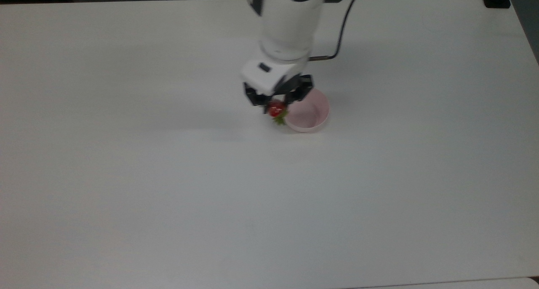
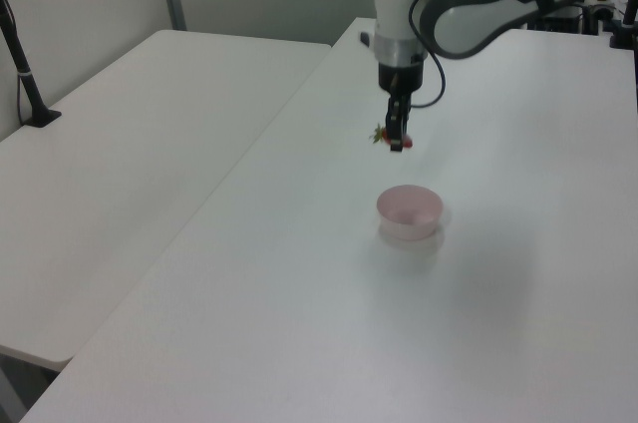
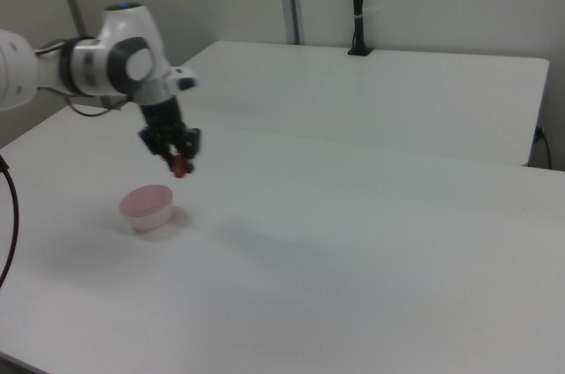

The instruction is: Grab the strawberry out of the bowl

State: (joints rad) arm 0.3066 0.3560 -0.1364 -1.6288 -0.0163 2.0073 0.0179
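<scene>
strawberry point(image 1: 276, 110) gripped by end effector point(image 1: 276, 104) (above bowl point(image 1: 311, 116))

The strawberry point(image 1: 276, 110) is small, glossy and red, with a green leafy cap point(image 1: 279, 119). It is held off the counter point(image 1: 168, 196), clear of the bowl point(image 1: 309, 124), between the two fingers of the tool point(image 1: 277, 103). In the top view the cap points toward the lower edge of the frame and the fruit overlaps the bowl's left rim. In the left view and the right view the strawberry point(image 2: 396, 140) point(image 3: 180, 165) hangs well above the bowl point(image 2: 409, 213) point(image 3: 147, 207). The bowl is small, round, pale pink and plain. It stands upright on the counter with a bare interior.
</scene>
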